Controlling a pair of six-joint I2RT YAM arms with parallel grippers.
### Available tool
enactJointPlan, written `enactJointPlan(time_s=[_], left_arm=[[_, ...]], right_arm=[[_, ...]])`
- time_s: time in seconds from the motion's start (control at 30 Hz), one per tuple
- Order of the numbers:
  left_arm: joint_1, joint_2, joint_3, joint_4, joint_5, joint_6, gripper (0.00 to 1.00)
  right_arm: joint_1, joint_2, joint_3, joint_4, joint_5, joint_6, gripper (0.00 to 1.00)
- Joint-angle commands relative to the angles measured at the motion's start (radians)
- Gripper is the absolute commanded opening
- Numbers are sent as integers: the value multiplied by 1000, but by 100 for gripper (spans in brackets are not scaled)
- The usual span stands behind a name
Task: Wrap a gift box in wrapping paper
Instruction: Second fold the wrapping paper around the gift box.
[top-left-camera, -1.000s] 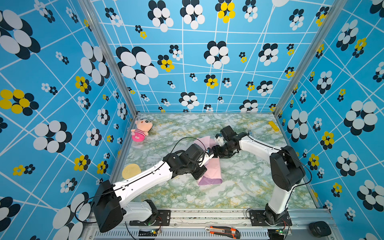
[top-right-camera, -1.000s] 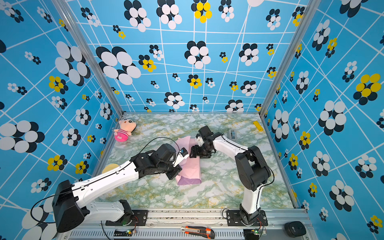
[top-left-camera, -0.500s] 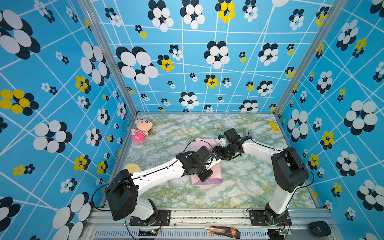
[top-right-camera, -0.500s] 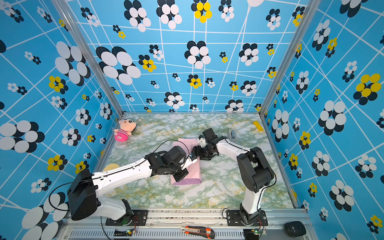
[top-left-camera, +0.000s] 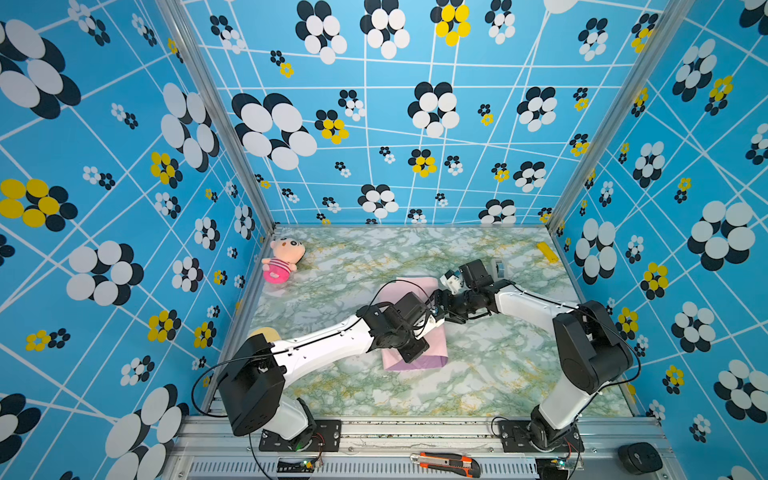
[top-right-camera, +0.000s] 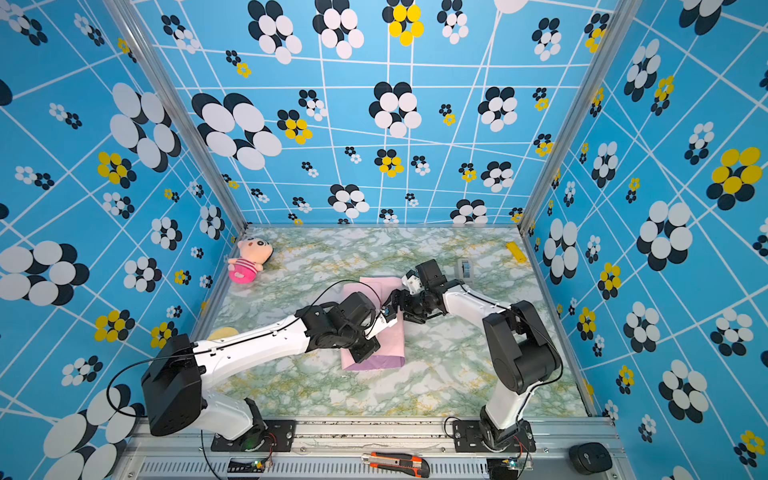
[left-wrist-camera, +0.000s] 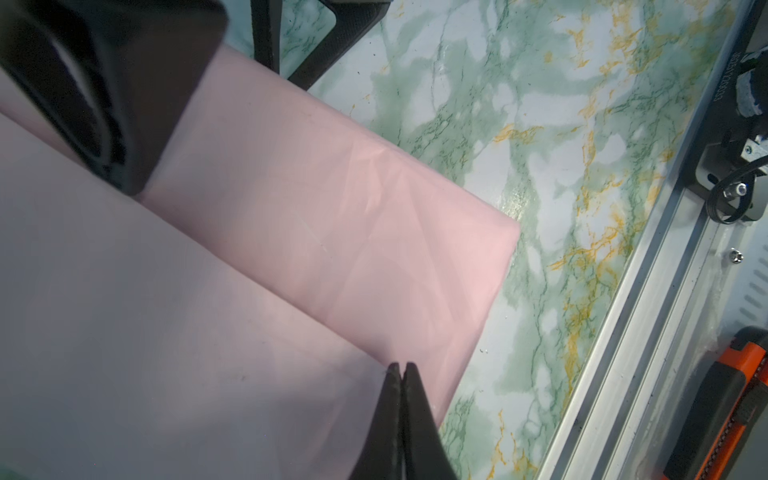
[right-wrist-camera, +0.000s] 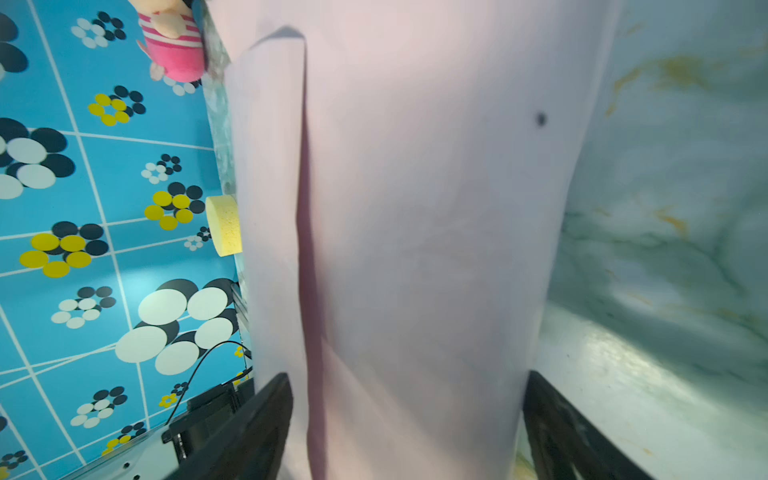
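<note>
The wrapping paper (top-left-camera: 434, 353) (top-right-camera: 390, 353) lies folded over in the middle of the marble table, pale pink side up, with a lilac strip at its near edge. The gift box is hidden. My left gripper (top-left-camera: 432, 330) (top-right-camera: 380, 332) is shut on the edge of the paper's upper flap. My right gripper (top-left-camera: 446, 309) (top-right-camera: 399, 309) comes in from the right. It stands open, one finger on each side of the folded paper (right-wrist-camera: 415, 208), with the sheet running between them (right-wrist-camera: 409, 376).
A pink-striped plush doll (top-left-camera: 282, 259) lies at the back left, and a yellow sponge (top-left-camera: 262, 332) sits by the left wall. A grey tape dispenser (top-left-camera: 498, 268) and a yellow piece (top-left-camera: 547, 251) are at the back right. An orange cutter (top-left-camera: 444, 462) lies on the front rail.
The pink flap is still raised. My left arm has pushed further right over the paper. The right gripper's jaws have spread wider.
</note>
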Motion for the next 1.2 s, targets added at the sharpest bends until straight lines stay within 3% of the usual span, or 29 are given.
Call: enactJointPlan(time_s=[0.0, 0.43, 0.6, 0.67, 0.77, 0.93, 1.17], left_arm=[[-3, 20, 21, 9, 6, 26, 1], [-6, 59, 52, 43, 44, 48, 0], [-8, 79, 67, 49, 49, 53, 3], [-8, 79, 75, 50, 47, 44, 9], [-3, 56, 85, 48, 38, 15, 27], [89, -52, 78, 42, 45, -163, 47], [348, -291, -153, 129, 58, -562, 57]], right_arm=[[11, -15, 6, 28, -31, 28, 89], [77, 66, 143, -193, 143, -70, 88], [86, 101, 164, -236, 209, -82, 79], [86, 108, 163, -246, 231, -83, 73], [86, 111, 156, -240, 241, -80, 67], [86, 110, 148, -226, 233, -71, 61], [87, 98, 136, -211, 227, -62, 60]])
